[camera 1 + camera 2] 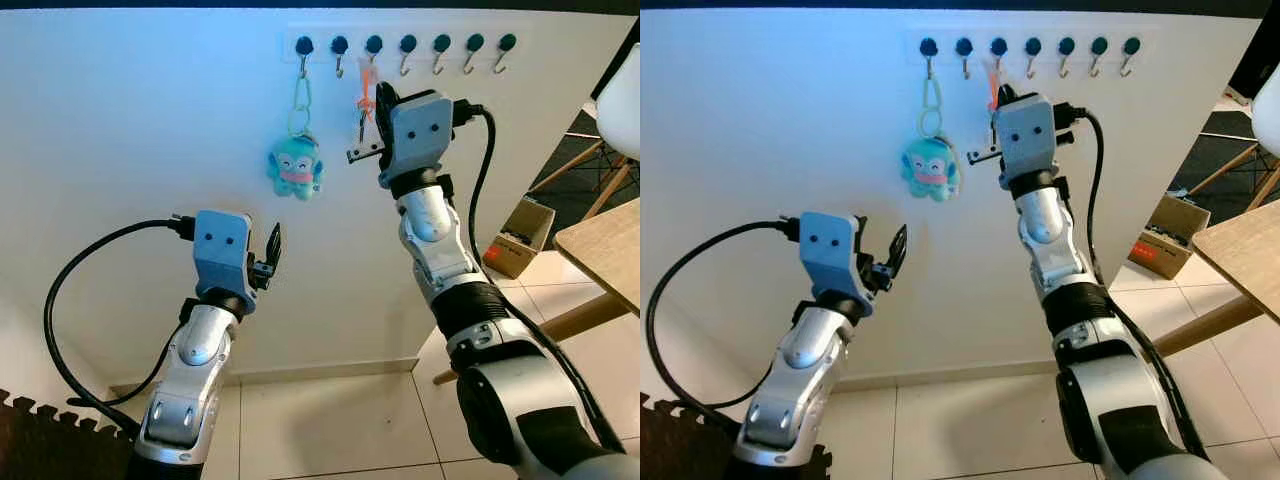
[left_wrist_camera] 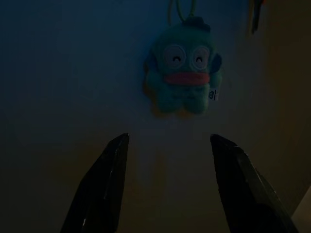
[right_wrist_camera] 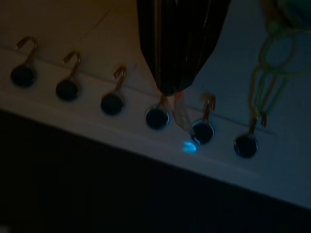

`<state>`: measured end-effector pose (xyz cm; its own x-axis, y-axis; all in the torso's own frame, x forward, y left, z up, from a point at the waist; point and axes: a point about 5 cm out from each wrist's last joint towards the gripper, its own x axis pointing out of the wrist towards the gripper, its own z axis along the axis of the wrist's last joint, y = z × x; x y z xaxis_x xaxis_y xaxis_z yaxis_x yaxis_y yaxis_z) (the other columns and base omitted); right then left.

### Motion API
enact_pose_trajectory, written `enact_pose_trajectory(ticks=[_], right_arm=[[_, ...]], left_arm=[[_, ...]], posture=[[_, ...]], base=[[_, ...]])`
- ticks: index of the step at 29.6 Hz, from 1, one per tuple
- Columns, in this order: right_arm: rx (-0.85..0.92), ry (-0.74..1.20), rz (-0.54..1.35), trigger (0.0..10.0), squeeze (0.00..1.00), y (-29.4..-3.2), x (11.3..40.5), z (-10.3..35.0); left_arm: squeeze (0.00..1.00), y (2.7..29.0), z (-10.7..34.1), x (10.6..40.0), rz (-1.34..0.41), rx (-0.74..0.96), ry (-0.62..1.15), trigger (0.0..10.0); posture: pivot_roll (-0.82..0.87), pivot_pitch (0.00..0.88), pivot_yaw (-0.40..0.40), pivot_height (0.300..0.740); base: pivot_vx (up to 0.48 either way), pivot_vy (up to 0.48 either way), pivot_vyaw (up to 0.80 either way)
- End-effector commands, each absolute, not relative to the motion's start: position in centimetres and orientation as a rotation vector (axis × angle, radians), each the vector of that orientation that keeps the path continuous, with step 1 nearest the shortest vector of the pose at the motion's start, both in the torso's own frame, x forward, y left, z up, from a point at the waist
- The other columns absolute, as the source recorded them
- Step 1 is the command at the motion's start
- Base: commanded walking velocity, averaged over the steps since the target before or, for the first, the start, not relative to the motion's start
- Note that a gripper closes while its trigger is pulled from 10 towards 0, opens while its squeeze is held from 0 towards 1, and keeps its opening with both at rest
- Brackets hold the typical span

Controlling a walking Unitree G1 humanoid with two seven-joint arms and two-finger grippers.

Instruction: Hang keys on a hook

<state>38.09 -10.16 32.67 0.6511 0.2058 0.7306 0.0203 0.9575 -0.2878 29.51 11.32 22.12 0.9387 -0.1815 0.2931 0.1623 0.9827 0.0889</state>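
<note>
1. Hook rail (image 1: 400, 30): white strip high on the white wall, seven dark-knobbed hooks in a row. Used as landmark below.
2. Right gripper (image 1: 372, 95): raised just below the rail, under the third hook (image 1: 373, 45) counting from the robot's left. Fingers pressed together in the right wrist view, tips pinching something thin and orange.
3. Keys (image 1: 361, 125): hang just below the rail's third hook, beside the right gripper's body, on an orange strap (image 1: 367, 80) that runs up toward that hook. Cannot tell whether the strap is over the hook yet; in the right wrist view the strap end (image 3: 181, 114) sits between two knobs, touching the rail.
4. Plush keychain (image 1: 295, 167): teal toy with pink mouth, hangs from the rail's first hook (image 1: 304, 46) on a pale green looped cord (image 1: 300, 100), resting against the wall.
5. Left gripper (image 1: 270, 255): well below the rail, lower than the plush, pointing at the wall. Fingers (image 2: 104, 184) spread apart, holding nothing; plush seen between and beyond them in the left wrist view.
6. Four hooks on the rail's right part are bare.
7. Wooden table (image 1: 605, 250) edge and a cardboard box (image 1: 520, 235) on the tiled floor, far below and right of the rail.
</note>
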Motion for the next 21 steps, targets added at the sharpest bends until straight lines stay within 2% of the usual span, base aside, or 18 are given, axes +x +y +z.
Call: enact_pose_trajectory(ticks=[1, 10, 21], right_arm=[[-0.288, -0.872, 0.099, 10.0, 0.00, -10.4, 37.7, 32.1], [-0.300, -0.823, 0.114, 10.0, 0.00, -10.5, 36.8, 29.2], [-0.340, -0.949, 0.077, 10.0, 0.00, -10.6, 35.9, 32.8]], left_arm=[[0.00, 11.0, 21.8, 29.3, -0.179, 0.056, -0.288, 10.0], [0.00, 10.7, 21.7, 29.4, -0.196, 0.055, -0.286, 10.0], [0.00, 10.6, 21.7, 29.5, -0.203, 0.058, -0.287, 10.0]], posture=[[0.15, 0.219, -0.021, 0.740], [0.14, 0.213, -0.004, 0.740], [0.14, 0.202, -0.007, 0.740]], base=[[0.000, 0.000, 0.00], [0.000, 0.000, 0.00], [0.000, 0.000, 0.00]])
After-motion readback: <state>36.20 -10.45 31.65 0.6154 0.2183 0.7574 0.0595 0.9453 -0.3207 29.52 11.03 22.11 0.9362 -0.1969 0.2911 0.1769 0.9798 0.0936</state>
